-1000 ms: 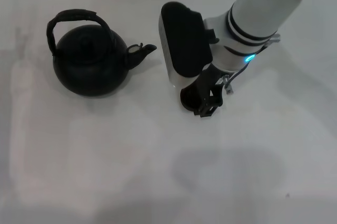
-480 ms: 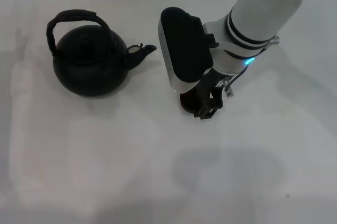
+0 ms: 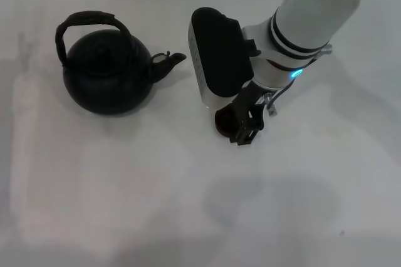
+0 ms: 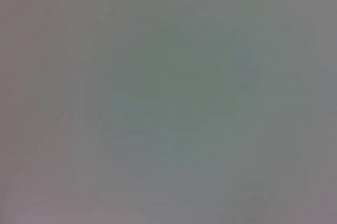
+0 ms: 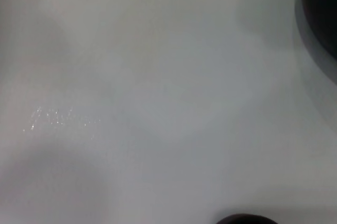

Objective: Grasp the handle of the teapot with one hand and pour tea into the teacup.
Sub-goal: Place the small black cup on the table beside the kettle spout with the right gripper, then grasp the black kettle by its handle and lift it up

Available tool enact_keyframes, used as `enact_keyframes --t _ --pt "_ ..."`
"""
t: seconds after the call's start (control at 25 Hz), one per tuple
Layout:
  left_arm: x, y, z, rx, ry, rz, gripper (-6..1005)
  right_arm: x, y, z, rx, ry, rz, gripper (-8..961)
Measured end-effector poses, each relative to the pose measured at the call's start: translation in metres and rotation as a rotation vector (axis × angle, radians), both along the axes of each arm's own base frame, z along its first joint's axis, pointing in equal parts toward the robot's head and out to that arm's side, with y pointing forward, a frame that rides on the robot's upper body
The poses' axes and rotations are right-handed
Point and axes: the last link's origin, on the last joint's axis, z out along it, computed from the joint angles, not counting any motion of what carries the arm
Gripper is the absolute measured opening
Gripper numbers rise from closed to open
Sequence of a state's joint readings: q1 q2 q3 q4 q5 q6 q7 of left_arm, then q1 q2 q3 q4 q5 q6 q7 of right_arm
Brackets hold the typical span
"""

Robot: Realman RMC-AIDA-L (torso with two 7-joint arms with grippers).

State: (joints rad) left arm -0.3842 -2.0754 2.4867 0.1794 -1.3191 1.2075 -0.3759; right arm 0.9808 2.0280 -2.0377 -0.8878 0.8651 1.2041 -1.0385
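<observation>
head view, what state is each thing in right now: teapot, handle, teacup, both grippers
teapot: upright on the table, lid on, spout toward the cup, untouched
handle: raised over the pot, free
teacup: on the table, mostly hidden by the right gripper
right gripper: down at the teacup; whether it grips it can't be told
left gripper: out of view

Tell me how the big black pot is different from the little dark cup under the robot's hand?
The teapot is far bigger than the teacup. The teapot has an arched handle and a spout; the teacup shows neither. The teapot stands alone on the robot's left side of the table, while the teacup sits at the right gripper, partly hidden by it. Both are round, dark and resting on the white table.
</observation>
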Motion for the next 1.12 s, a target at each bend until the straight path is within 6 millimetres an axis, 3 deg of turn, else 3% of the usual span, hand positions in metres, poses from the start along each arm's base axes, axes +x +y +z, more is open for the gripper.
enact_keyframes --t 0.64,0.92,1.12 --pt "0.001 0.002 0.001 0.005 0.004 0.0 848 0.012 0.003 0.014 0.021 0.193 -0.159 839" --pt "0.001 0.002 0.001 0.003 0.0 0.002 848 0.018 0.012 0.034 0.078 0.389 -0.273 838" --pt "0.001 0.002 0.0 0.0 0.006 -0.001 848 0.031 0.027 0.063 0.196 0.609 -0.389 837"
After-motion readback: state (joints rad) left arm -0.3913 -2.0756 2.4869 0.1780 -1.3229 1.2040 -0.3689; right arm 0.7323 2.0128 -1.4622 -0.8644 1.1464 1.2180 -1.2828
